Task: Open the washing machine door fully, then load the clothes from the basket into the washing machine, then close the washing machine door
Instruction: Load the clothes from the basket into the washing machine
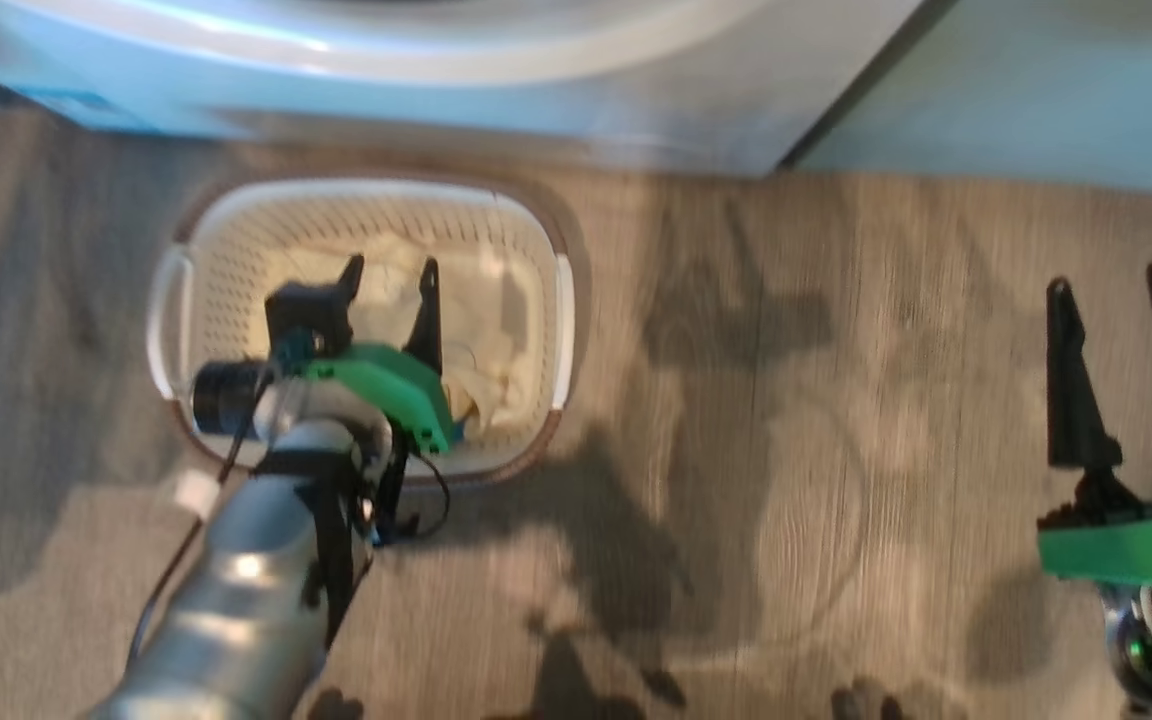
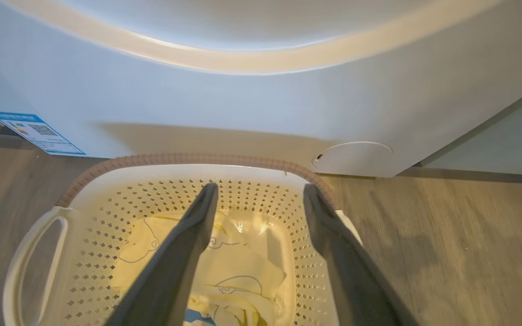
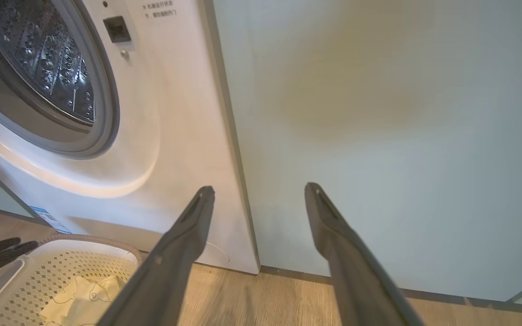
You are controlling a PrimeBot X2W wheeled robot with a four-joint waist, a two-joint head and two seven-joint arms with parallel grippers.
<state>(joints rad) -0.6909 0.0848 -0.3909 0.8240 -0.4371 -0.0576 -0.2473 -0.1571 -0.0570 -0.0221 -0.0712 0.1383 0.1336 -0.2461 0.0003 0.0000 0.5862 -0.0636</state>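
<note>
Over the basket (image 2: 84,217), left gripper (image 1: 391,265) spread wide, empty, above pale yellow clothes (image 2: 238,267) crumpled inside; just behind, white washing machine (image 2: 197,108), drum (image 3: 39,59) uncovered; well apart, right gripper (image 1: 1108,278) likewise spread over wood floor (image 1: 786,400).

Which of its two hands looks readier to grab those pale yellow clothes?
Left. The left hand hangs open right over the pale yellow fabric clothes in the cream perforated plastic basket; the right hand is off aside above grey wooden floor.
</note>
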